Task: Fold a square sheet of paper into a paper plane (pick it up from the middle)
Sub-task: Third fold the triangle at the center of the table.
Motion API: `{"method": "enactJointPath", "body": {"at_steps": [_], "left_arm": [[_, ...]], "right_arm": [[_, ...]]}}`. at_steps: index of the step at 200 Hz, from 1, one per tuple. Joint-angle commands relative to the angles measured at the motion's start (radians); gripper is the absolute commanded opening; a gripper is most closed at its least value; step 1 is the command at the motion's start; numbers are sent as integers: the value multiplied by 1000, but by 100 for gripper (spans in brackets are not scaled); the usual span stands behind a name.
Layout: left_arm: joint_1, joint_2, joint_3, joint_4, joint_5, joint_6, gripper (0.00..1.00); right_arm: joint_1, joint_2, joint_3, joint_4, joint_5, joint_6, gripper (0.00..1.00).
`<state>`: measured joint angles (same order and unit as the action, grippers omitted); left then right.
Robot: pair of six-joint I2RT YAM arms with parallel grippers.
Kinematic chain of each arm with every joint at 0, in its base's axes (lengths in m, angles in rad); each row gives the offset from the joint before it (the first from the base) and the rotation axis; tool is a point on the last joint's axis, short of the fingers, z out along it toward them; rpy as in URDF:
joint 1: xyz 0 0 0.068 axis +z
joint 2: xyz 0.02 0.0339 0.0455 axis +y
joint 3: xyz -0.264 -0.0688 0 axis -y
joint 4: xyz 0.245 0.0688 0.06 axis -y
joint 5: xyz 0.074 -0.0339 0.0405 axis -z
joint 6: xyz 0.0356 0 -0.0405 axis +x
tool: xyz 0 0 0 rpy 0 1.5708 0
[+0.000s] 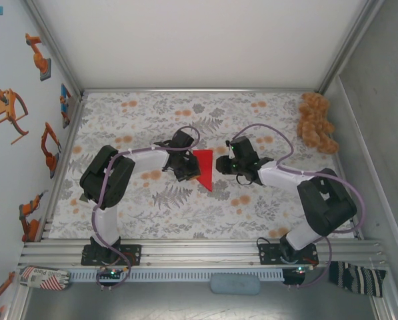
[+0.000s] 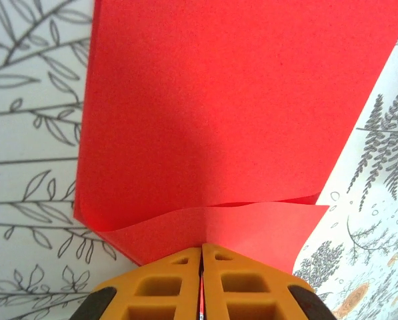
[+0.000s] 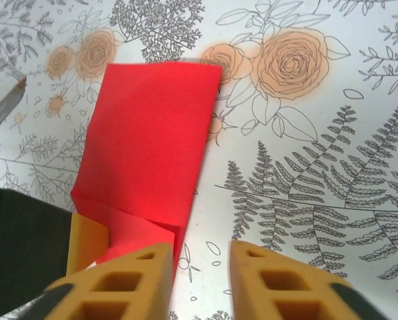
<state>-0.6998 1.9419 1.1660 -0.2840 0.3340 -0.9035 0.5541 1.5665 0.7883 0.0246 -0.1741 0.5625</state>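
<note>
While my left gripper is clamping the near edge of the folded red sheet, my right gripper is hanging parted and empty. The sheet is lying on the table between my 2 arms, stretching away just beside that gap.

Red paper: far end past the frame's top, near edge inside left hand.

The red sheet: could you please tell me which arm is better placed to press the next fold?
Probably right. The right end effector stands open and empty beside the red sheet, free to move; the left end effector is shut on the sheet's edge, anchoring it.
</note>
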Motion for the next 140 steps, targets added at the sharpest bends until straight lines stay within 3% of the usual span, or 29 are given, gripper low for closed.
{"method": "enactJointPath", "body": {"at_steps": [1, 73, 140], "left_arm": [[11, 46, -22, 19, -63, -6, 10], [24, 79, 8, 44, -29, 12, 10], [28, 80, 5, 23, -8, 37, 10]], "right_arm": [[-12, 14, 9, -12, -135, 29, 20], [-1, 116, 57, 65, -366, 62, 1], [21, 215, 138, 24, -415, 58, 0]]}}
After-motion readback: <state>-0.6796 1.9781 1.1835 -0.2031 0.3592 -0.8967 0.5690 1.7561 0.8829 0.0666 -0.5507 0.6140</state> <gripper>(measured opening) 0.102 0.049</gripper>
